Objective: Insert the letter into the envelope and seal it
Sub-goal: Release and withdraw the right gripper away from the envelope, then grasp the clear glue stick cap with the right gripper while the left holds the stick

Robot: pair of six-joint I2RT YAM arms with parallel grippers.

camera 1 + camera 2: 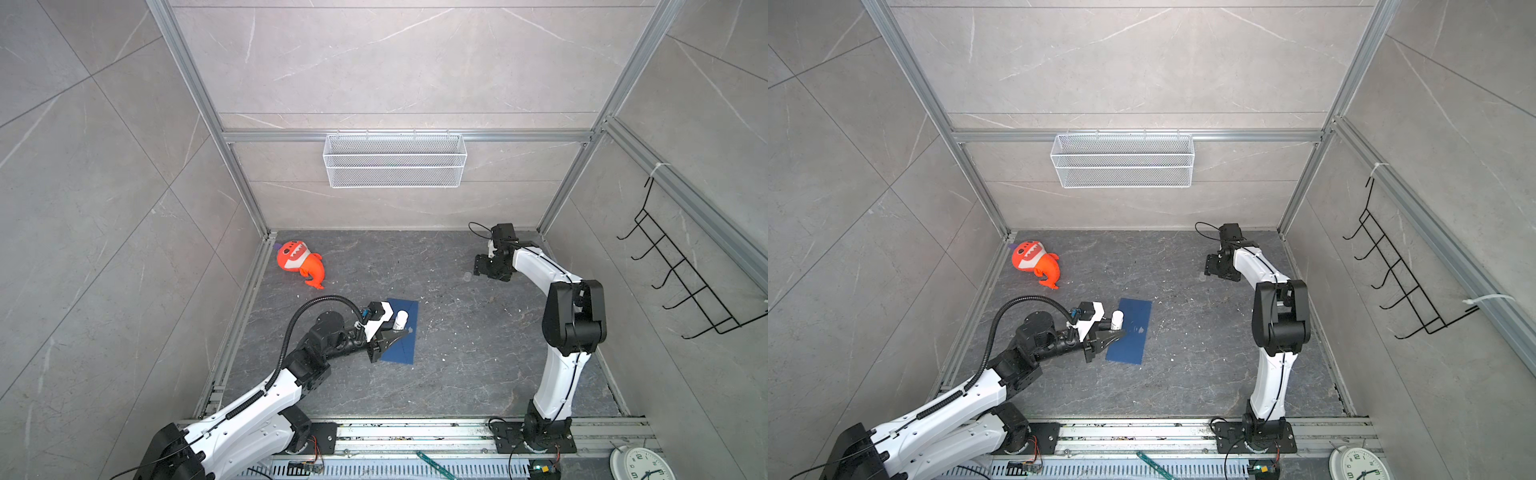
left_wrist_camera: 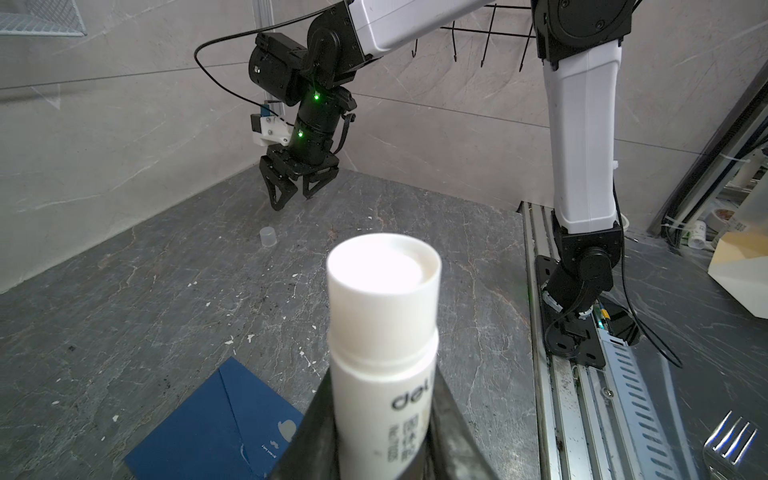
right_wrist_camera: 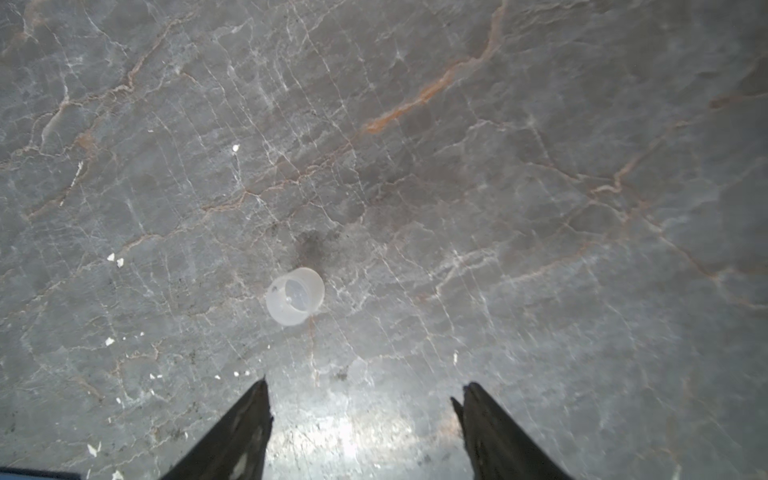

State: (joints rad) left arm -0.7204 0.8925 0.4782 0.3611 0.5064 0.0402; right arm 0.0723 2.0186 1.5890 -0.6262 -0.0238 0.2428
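Uncapped glue stick (image 2: 382,332) clamped in left gripper (image 2: 386,440), held up in the air, likely for sealing. Right gripper (image 3: 366,382) spread, empty, above translucent cap (image 3: 296,296) set well aside.

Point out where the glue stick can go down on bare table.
Widest free patch: between the envelope and the right arm. Also bare: the strip between envelope and front rail, and the back middle between toy and cap. Crowded: at the envelope and by the cap, near the open right gripper.
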